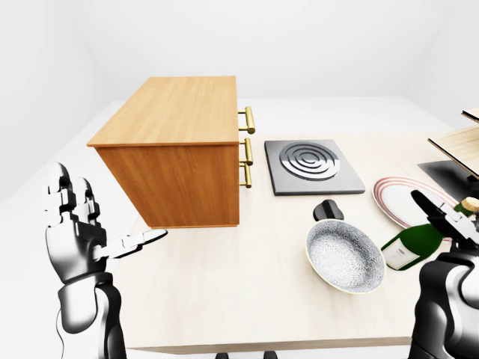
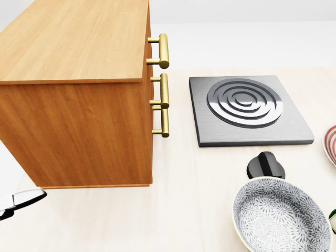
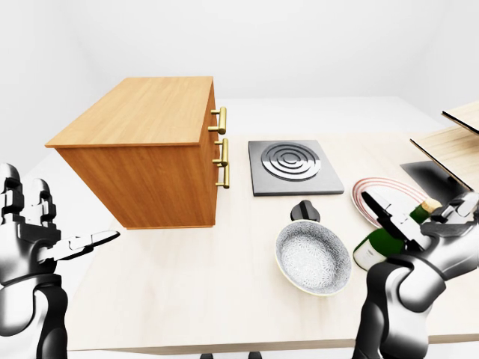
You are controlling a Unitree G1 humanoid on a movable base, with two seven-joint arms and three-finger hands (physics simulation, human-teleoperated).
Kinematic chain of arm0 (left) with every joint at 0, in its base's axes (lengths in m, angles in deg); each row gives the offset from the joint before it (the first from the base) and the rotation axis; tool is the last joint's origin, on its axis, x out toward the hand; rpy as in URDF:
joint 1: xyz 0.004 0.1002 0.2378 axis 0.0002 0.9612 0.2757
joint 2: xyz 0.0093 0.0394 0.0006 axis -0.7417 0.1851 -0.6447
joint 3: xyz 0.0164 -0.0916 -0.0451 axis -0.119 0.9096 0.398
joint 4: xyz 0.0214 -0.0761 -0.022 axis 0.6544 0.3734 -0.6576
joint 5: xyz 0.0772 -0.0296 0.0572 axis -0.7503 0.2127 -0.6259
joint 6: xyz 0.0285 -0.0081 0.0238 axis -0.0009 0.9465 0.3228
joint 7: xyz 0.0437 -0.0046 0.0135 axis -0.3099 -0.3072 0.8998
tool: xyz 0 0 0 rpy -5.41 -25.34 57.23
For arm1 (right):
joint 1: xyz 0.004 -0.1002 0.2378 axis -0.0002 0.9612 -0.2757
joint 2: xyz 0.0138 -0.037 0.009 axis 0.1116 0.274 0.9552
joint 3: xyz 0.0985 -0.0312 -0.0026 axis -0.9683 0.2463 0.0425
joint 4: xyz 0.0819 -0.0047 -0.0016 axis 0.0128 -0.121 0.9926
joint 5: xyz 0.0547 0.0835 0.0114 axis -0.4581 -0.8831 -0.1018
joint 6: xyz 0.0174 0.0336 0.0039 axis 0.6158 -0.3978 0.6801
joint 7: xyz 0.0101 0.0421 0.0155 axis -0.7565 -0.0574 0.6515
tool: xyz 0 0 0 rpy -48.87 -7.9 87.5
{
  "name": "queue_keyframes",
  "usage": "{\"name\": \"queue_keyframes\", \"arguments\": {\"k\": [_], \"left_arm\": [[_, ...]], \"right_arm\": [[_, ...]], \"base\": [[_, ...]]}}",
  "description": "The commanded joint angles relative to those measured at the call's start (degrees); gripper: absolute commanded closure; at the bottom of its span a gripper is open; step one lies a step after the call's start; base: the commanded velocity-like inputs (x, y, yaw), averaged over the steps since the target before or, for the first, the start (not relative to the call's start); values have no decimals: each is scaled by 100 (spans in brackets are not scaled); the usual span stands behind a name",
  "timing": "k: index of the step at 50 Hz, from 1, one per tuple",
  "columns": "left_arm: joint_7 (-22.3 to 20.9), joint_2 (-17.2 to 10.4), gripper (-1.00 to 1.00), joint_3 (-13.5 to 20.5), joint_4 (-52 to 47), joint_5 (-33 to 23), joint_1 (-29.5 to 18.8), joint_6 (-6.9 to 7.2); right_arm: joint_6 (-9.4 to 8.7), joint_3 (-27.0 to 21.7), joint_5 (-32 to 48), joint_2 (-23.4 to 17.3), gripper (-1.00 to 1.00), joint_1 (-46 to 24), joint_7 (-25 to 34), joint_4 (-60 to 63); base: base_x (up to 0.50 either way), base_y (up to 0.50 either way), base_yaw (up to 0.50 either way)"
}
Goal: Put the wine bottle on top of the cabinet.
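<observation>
The green wine bottle [image 1: 412, 245] lies on its side on the pale table [image 1: 224, 277] at the right of the left-eye view, with its cork toward the right edge. My right hand [image 1: 446, 218] hovers over the bottle's neck with fingers spread, open and not closed round it. The wooden cabinet [image 1: 178, 138] with brass handles [image 2: 164, 51] stands at the left, its flat top bare. My left hand [image 1: 105, 224] is raised at the lower left, open, palm inward, clear of the cabinet. In the head view only a left fingertip [image 2: 23, 198] shows.
A grey hob plate [image 2: 245, 109] lies right of the cabinet. Below it sit a black knob [image 2: 265, 165] and a patterned bowl [image 2: 278, 218]. A red-rimmed plate [image 1: 400, 200] lies beyond the bottle. Wooden shelves [image 1: 458, 140] stand at the right edge.
</observation>
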Motion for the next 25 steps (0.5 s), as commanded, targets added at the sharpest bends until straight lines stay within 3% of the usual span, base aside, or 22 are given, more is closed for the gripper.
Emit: {"name": "queue_keyframes", "arguments": {"k": [1,25], "left_arm": [[6,-5,-100,8,-17,-8,-6,0],[6,-6,-100,47,8,6,5,0]], "right_arm": [[0,-231,-117,-56,-100,101,0,-293],[0,-552,-149,-152,-100,202,0,-544]], "base": [[0,0,0],[0,0,0]]}}
